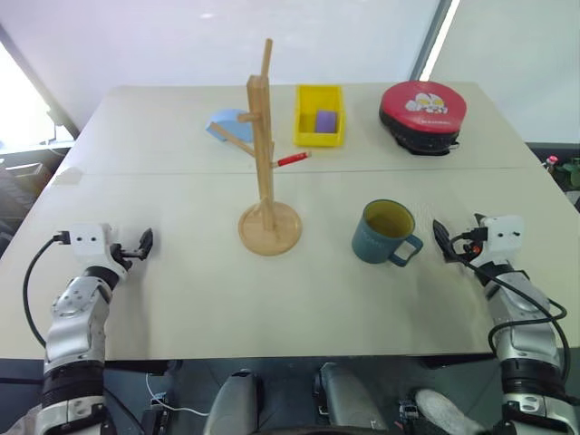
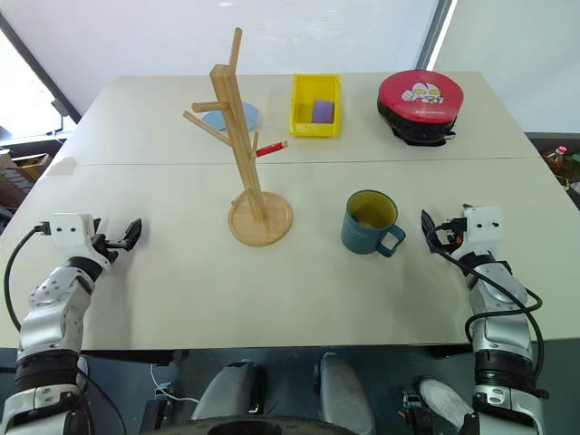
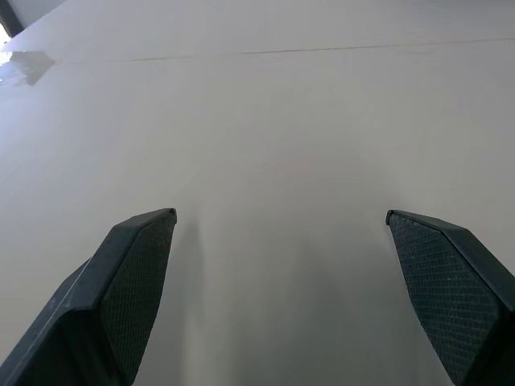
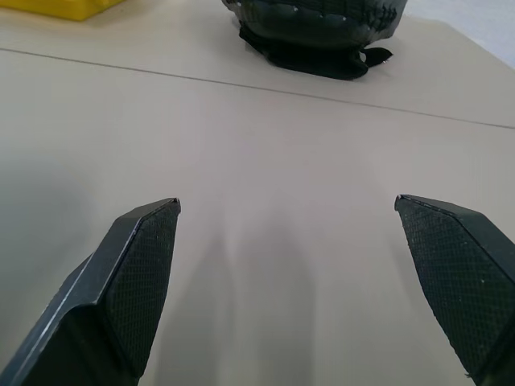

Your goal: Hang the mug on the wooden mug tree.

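Mug [image 1: 384, 233]: upright on counter [image 1: 181, 299], handle toward right pincer [image 1: 444, 243], bare surface all round. Wooden mug tree [image 1: 264, 163]: just left of mug, apart from it, upright on disc base, red-tipped peg pointing right. Behind, well apart: yellow bin [image 1: 319, 115] with purple block [image 1: 324, 120], red round case [image 1: 422, 114], blue plate [image 1: 228, 124] beyond tree. Right pincer near mug handle, spread wide, empty. Left pincer [image 1: 145, 245] by left edge, spread wide, empty.

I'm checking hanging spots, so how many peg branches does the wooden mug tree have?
6 show on the wooden mug tree: the red-tipped peg, a long one, a short upper one, a low one, one rising at the top, and one behind near the red-tipped peg. Others may be hidden.
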Robot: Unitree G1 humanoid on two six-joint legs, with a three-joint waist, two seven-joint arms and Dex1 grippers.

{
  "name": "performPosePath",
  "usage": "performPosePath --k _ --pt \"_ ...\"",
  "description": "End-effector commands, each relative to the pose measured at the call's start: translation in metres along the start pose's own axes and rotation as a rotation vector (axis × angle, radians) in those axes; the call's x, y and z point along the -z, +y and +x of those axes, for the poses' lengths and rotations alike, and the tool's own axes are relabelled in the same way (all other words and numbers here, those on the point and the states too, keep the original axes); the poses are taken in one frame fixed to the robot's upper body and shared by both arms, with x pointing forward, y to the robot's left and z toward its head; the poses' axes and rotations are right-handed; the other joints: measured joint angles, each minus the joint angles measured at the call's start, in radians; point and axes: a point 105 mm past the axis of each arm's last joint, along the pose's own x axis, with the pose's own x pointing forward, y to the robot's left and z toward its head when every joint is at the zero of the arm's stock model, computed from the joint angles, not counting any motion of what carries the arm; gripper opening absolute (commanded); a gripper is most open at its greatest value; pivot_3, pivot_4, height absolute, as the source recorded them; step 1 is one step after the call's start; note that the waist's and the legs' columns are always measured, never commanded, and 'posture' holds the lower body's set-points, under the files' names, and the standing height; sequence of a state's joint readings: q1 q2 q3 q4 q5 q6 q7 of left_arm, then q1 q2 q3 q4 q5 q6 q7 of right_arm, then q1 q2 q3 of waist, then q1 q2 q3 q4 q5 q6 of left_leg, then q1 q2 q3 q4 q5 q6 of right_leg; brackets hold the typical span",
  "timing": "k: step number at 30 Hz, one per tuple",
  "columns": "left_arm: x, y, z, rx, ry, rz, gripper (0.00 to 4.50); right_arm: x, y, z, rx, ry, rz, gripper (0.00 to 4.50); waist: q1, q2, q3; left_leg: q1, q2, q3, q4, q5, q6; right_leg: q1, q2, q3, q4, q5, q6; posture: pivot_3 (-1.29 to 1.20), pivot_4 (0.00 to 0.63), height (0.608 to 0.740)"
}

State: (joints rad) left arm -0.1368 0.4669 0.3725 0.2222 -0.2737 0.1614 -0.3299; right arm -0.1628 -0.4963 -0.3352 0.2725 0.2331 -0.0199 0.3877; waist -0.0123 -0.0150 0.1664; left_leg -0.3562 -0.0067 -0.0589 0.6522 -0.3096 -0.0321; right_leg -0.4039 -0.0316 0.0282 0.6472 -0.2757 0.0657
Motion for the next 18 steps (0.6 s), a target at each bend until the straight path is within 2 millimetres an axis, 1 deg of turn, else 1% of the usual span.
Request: performPosePath --k 1,4,8,11,14,16,18 --pt "-0.014 -0.001 -0.002 0.001 -0.049 0.002 4.5 -0.011 0.0 0.002 0.002 -0.038 -0.017 4.43 0.0 0.0 0.0 0.0 0.0 0.0 0.0 0.0 0.0 0.0 0.0 0.0 0.0 0.0 0.0 0.0 0.15 0.74" --pt "-0.017 -0.005 -0.001 0.014 -0.054 -0.006 4.5 -0.014 -0.002 -0.002 0.011 -0.048 -0.023 4.43 0.0 0.0 0.0 0.0 0.0 0.0 0.0 0.0 0.0 0.0 0.0 0.0 0.0 0.0 0.0 0.0 0.15 0.74" --pt "-0.025 -0.016 0.002 0.072 -0.065 -0.01 4.5 -0.017 -0.007 -0.012 0.023 -0.05 -0.041 4.43 0.001 0.0 0.0 0.0 0.0 0.0 0.0 0.0 0.0 0.0 0.0 0.0 0.0 0.0 0.0 0.0 0.15 0.74" --pt "-0.031 -0.027 0.002 0.139 -0.082 -0.002 4.5 -0.019 -0.006 -0.019 0.014 -0.049 -0.052 4.43 0.001 0.0 0.0 0.0 0.0 0.0 0.0 0.0 0.0 0.0 0.0 0.0 0.0 0.0 0.0 0.0 0.15 0.74" --pt "-0.041 -0.05 -0.005 0.279 -0.13 -0.004 4.5 -0.024 0.001 -0.031 -0.036 -0.05 -0.059 4.43 0.001 0.0 0.0 0.0 0.0 0.0 0.0 0.0 0.0 0.0 0.0 0.0 0.0 0.0 0.0 0.0 0.15 0.74" --pt "-0.044 -0.071 -0.012 0.399 -0.142 -0.004 4.5 -0.028 0.006 -0.041 -0.081 -0.053 -0.064 4.43 0.002 0.0 0.0 0.0 0.0 0.0 0.0 0.0 0.0 0.0 0.0 0.0 0.0 0.0 0.0 0.0 0.15 0.74" --pt "-0.045 -0.095 -0.021 0.548 -0.14 0.014 4.5 -0.029 0.01 -0.052 -0.117 -0.046 -0.072 4.43 0.002 0.0 0.0 0.0 0.0 0.0 0.0 0.0 0.0 0.001 0.0 0.0 0.0 0.0 0.0 0.0 0.15 0.74"
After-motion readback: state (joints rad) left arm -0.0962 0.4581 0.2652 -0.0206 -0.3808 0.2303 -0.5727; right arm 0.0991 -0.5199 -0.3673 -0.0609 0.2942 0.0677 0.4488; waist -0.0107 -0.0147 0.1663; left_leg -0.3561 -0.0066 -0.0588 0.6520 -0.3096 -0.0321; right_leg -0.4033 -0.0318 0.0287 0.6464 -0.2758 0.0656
